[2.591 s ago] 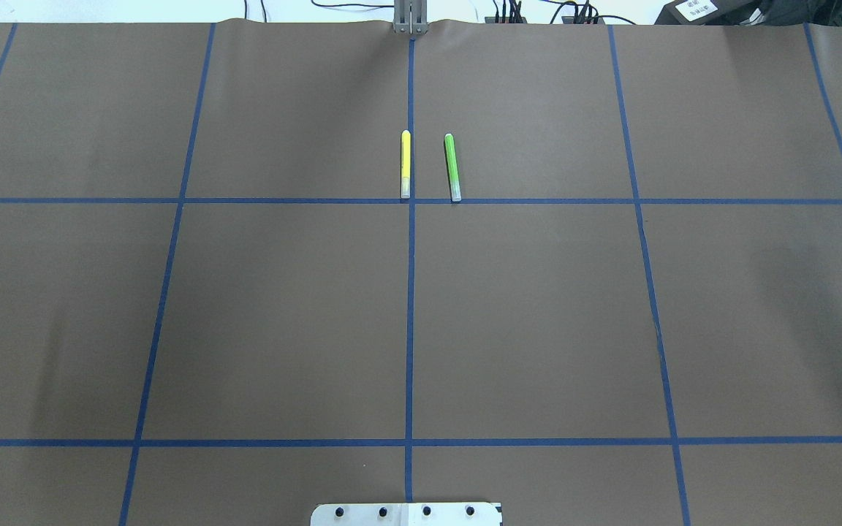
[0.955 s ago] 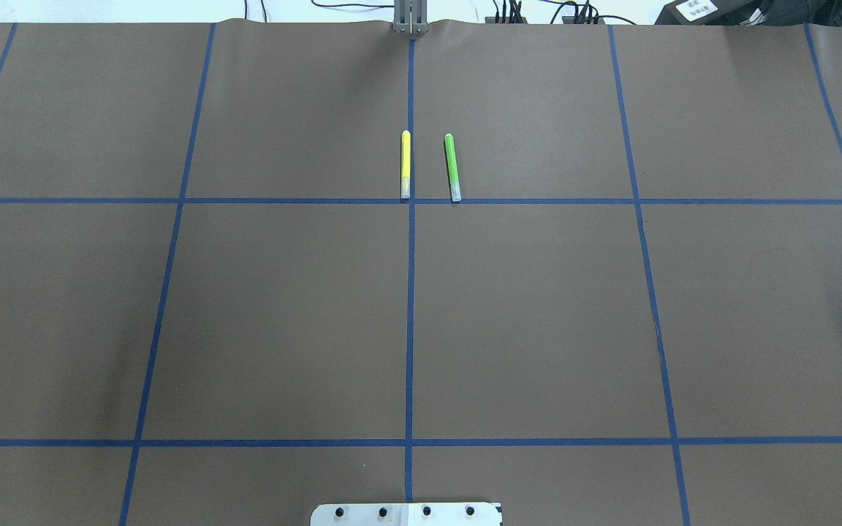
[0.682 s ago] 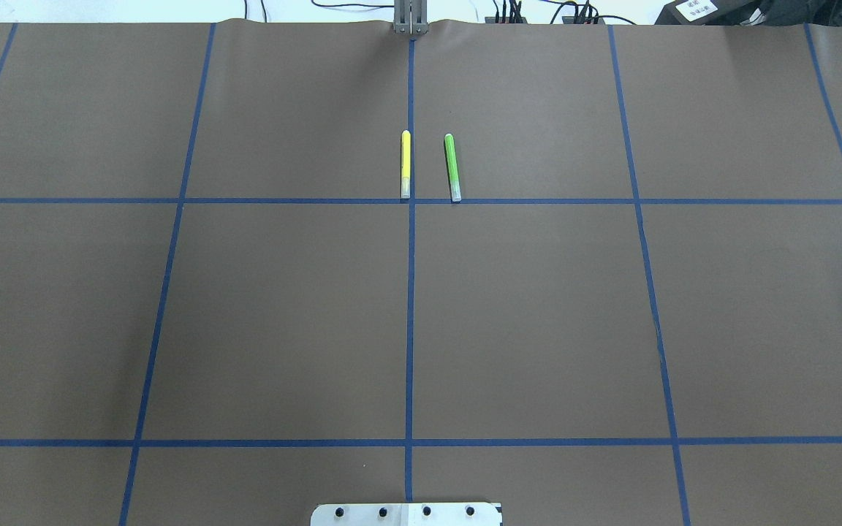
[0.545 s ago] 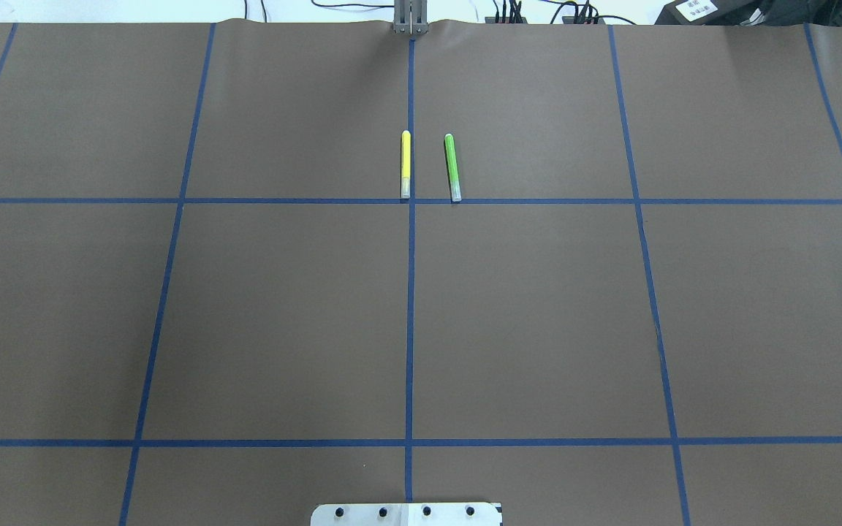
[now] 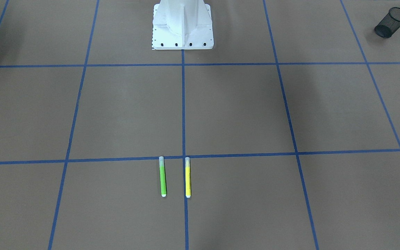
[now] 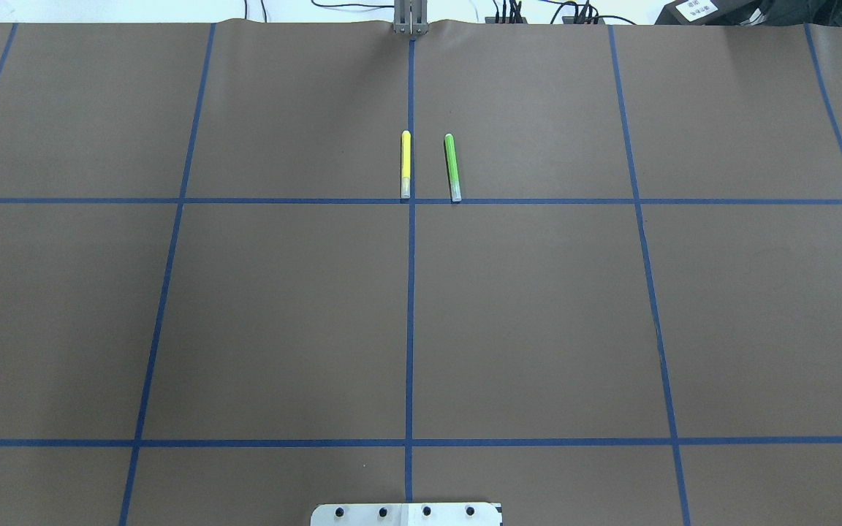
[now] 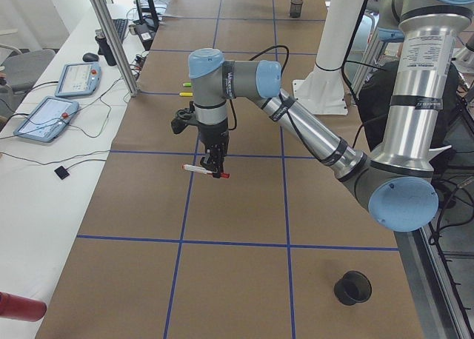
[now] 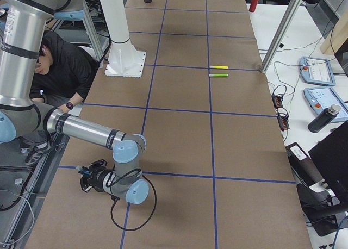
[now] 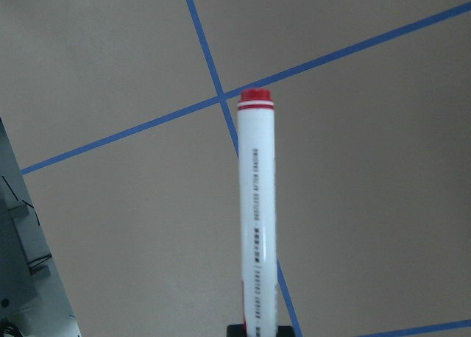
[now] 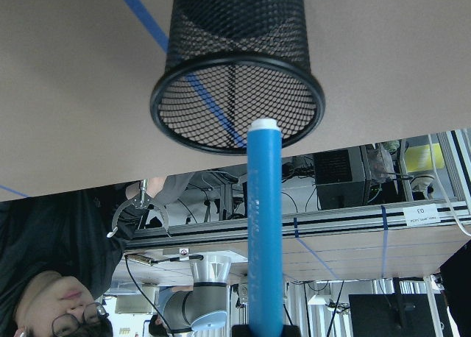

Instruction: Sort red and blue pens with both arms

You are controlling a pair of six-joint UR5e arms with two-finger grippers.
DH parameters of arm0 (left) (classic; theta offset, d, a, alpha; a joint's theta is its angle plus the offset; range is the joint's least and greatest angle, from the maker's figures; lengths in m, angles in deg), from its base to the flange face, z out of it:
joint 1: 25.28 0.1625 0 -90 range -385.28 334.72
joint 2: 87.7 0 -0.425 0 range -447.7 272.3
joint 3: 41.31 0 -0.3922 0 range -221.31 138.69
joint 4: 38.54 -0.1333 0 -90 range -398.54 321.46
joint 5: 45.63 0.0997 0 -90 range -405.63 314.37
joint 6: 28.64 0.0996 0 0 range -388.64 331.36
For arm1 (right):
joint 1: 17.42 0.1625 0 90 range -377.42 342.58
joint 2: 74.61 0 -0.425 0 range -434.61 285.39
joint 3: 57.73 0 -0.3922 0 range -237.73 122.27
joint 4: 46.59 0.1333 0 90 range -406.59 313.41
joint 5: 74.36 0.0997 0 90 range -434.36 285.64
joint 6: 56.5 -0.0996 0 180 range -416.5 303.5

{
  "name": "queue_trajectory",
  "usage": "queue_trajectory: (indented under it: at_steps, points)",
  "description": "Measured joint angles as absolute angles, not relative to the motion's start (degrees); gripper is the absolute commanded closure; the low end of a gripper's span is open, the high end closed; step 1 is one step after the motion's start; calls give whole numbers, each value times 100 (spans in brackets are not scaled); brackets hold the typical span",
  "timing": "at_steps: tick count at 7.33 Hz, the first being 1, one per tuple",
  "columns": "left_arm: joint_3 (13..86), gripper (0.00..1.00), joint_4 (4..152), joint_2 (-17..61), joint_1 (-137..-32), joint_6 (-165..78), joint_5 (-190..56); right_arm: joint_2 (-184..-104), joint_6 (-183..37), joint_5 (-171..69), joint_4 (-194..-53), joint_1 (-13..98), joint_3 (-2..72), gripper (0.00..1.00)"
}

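My left gripper [image 7: 215, 168] is clamped on the red-capped white pen [image 9: 256, 219], holding it roughly level above the brown table [image 7: 244, 206]. My right gripper [image 8: 86, 178] is closed around the blue pen [image 10: 265, 234], whose white end points at the mouth of the black mesh cup [image 10: 237, 28].

1. Bright, even light from above; only soft, faint shadows lie on my table [image 6: 282, 314].
2. In my wrist views, the red pen [image 9: 256, 226] and blue pen [image 10: 265, 226] look crisp.
3. The background behind the blue pen seems slightly washed out.
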State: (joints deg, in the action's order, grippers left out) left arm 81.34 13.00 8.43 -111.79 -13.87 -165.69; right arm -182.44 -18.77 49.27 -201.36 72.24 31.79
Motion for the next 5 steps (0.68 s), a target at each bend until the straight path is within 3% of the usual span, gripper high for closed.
queue_trajectory:
  at_steps: [5]
  points:
    - [8162,100,1286,854,-11185,-1387,-16577,-18235,-2045,4960,-20006,7223,3123,100]
